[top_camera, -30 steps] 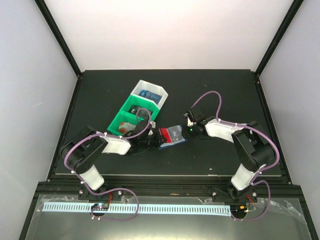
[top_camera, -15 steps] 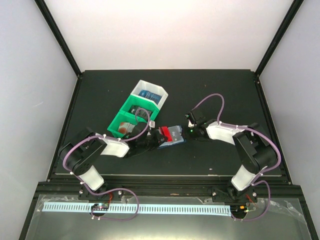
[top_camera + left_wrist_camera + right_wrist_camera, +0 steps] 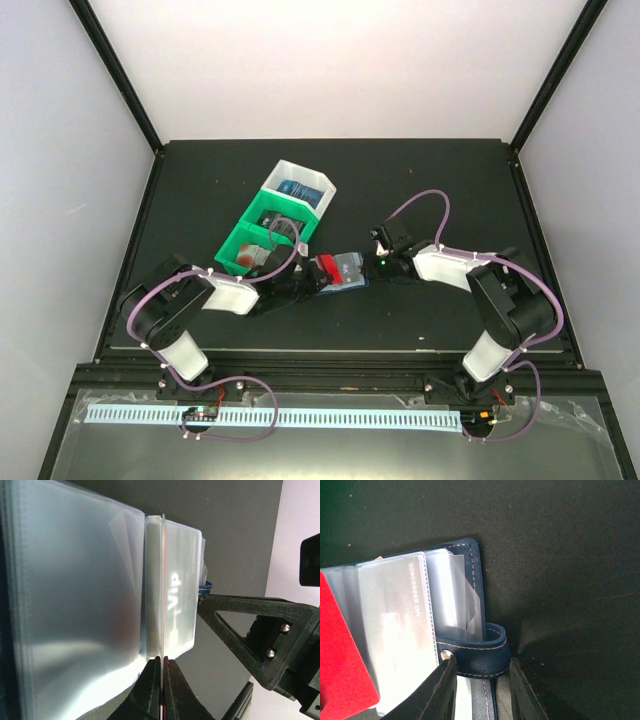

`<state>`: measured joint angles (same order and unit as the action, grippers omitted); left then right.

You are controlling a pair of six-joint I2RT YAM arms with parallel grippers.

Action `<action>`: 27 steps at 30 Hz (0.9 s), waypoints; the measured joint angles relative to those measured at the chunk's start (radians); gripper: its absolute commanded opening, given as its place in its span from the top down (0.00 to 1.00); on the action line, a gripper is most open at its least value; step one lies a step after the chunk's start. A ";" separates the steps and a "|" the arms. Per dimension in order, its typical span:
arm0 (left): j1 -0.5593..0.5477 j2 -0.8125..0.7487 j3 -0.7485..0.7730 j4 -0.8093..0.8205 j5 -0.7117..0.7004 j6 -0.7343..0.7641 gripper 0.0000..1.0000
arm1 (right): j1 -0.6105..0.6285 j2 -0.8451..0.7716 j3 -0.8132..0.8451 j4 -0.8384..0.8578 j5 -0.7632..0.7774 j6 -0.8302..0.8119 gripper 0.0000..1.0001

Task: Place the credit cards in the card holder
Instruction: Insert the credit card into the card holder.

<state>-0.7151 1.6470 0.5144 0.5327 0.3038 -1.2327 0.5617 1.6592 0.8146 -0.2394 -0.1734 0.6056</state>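
Observation:
The card holder lies open at the table's middle, dark blue with clear sleeves. My left gripper is shut on a thin red credit card, seen edge-on and standing between the sleeves. The same red card shows in the right wrist view, beside a silver card in a sleeve. That silver card reads "VIP". My right gripper is partly open around the holder's snap tab, one finger on each side. In the top view the left gripper and right gripper flank the holder.
A green-and-white bin stands just behind the left gripper, with a blue card in its white end and something red in its near compartment. Black frame posts rise at the table's back corners.
The card holder and the red card have shifted slightly left. The right arm's wrist has moved a little with it. Both grippers look unchanged.

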 measured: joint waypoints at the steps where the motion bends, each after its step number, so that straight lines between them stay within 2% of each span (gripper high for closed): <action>1: 0.000 -0.004 -0.001 -0.010 -0.005 0.002 0.98 | 0.000 0.000 0.000 0.001 -0.002 0.000 0.65; 12: 0.000 -0.037 -0.006 -0.038 -0.034 0.013 0.98 | 0.000 0.000 0.000 0.005 -0.012 -0.002 0.64; 27: 0.000 0.071 0.014 0.036 0.042 0.012 0.98 | 0.000 0.000 0.000 0.006 -0.014 -0.002 0.64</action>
<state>-0.7151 1.7180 0.5289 0.5690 0.3454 -1.2209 0.5617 1.6596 0.8146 -0.2337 -0.1879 0.6037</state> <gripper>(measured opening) 0.019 0.362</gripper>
